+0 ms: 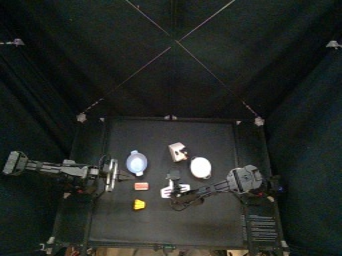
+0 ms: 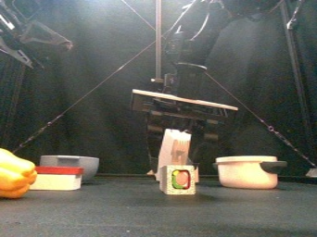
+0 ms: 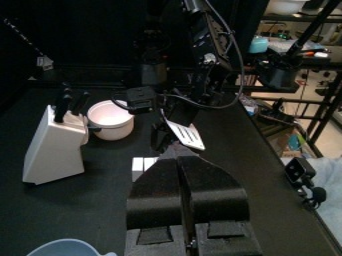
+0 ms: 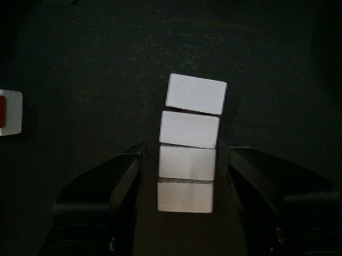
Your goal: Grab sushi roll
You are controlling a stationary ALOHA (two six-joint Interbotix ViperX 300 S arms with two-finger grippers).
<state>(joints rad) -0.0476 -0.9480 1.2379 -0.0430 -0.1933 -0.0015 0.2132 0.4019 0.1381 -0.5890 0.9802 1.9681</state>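
The sushi roll [image 4: 189, 150] is a narrow white oblong piece lying flat on the black table. In the right wrist view it runs lengthwise between the jaws of my right gripper [image 4: 187, 158], which stand open with a dark gap on each side of it. From above, the right gripper [image 1: 177, 190] sits over the sushi roll [image 1: 170, 184] near the table's middle front. The front view shows the roll's end [image 2: 181, 179] beneath the lowered gripper [image 2: 183, 125]. My left gripper [image 3: 187, 195] rests at the table's left with its jaws together and nothing in them.
A white-and-brown chunk [image 1: 178, 151] and a round white dish [image 1: 201, 167] stand just behind the roll. A blue-grey bowl [image 1: 139, 162], a red piece [image 1: 140, 186] and a yellow piece [image 1: 139, 203] lie to its left.
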